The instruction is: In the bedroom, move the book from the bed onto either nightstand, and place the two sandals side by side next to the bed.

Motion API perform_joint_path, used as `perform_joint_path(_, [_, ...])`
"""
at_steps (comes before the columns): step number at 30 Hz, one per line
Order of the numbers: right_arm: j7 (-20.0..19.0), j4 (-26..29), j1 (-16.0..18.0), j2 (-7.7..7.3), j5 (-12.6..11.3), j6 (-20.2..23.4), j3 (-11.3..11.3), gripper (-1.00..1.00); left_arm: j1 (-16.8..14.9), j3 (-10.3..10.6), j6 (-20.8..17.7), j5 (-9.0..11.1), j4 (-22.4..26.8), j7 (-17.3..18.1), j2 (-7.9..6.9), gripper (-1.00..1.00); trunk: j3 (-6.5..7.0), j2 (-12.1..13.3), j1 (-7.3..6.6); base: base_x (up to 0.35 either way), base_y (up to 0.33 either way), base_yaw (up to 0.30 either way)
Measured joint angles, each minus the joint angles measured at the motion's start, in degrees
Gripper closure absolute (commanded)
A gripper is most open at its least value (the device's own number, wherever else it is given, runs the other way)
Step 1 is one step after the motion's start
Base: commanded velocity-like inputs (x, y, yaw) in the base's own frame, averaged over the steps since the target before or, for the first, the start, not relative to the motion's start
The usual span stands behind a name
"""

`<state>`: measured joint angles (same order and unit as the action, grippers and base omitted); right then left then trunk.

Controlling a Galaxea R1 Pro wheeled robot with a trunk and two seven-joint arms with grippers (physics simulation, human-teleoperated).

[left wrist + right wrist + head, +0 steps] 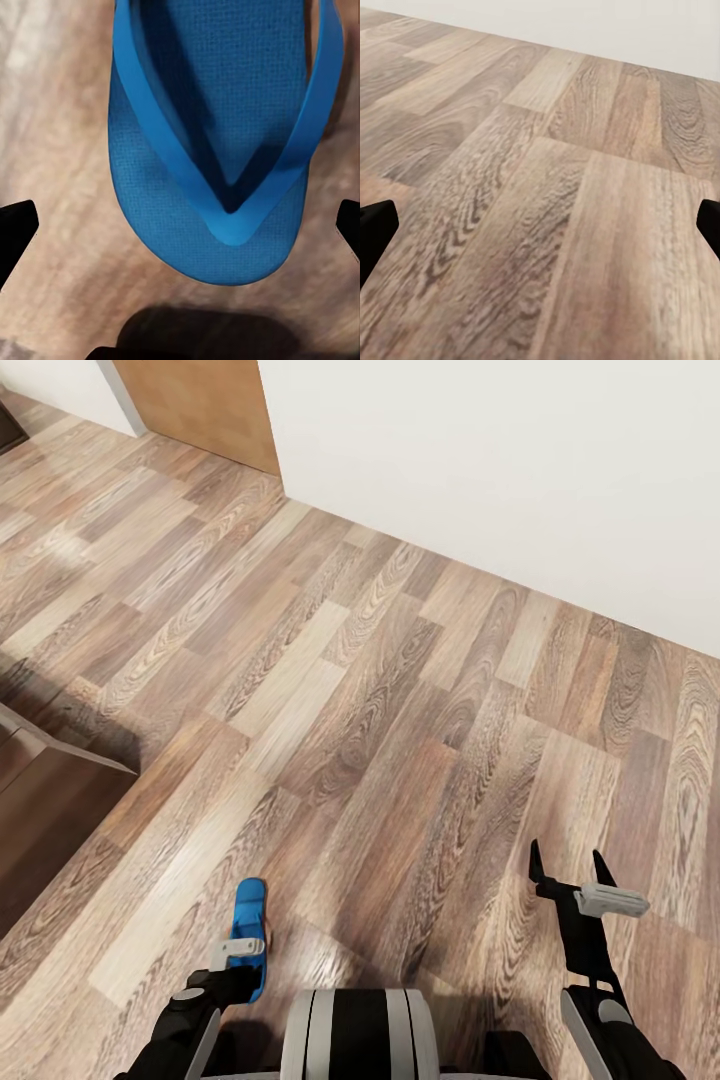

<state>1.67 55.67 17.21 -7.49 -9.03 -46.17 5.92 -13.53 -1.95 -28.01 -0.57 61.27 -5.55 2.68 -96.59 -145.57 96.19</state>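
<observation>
Underfoot, the wood-plank floor (380, 690) runs to a white wall (520, 470), with a dark-brown wooden piece (40, 800) at the head view's left edge. One blue sandal (217, 142) lies flat on the floor directly below the left hand (238, 952), strap side up. It looks light, soft and bendy, so gripping across the sole's edge or the thong strap (247, 202) seems safest; a thin flat sole may slip. Left hand is spread, holding nothing. Right hand (571, 865) hangs spread over bare floor.
</observation>
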Motion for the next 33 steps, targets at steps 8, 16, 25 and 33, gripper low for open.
perform_joint_path(8, [0.0, 0.1, 0.0, 0.05, 0.1, -0.1, 0.0, -1.00, 0.0, 0.2, 0.0, -0.2, -0.1, 0.0, 0.08, -1.00, 0.00, 0.0, 0.00, 0.130, -0.039, 0.000])
perform_joint_path(16, [0.0, 0.3, 0.0, 0.05, 0.1, -0.3, 0.1, -1.00, 0.0, 0.2, 0.0, -0.2, -0.1, 0.0, 0.09, -1.00, 0.00, 0.0, 0.01, 0.012, -0.004, 0.000])
perform_joint_path(25, [0.0, 0.3, 0.0, 0.05, 0.1, -0.3, 0.1, -1.00, 0.0, 0.2, 0.0, -0.1, -0.1, 0.0, 0.06, -1.00, 0.00, 0.0, 0.01, 0.001, 0.000, 0.000])
perform_joint_path(33, [0.0, 0.3, 0.0, 0.05, 0.1, -0.4, 0.1, -1.00, 0.0, 0.1, 0.0, -0.1, 0.0, 0.0, 0.00, -1.00, -0.44, 0.0, 0.06, 0.000, 0.000, 0.000])
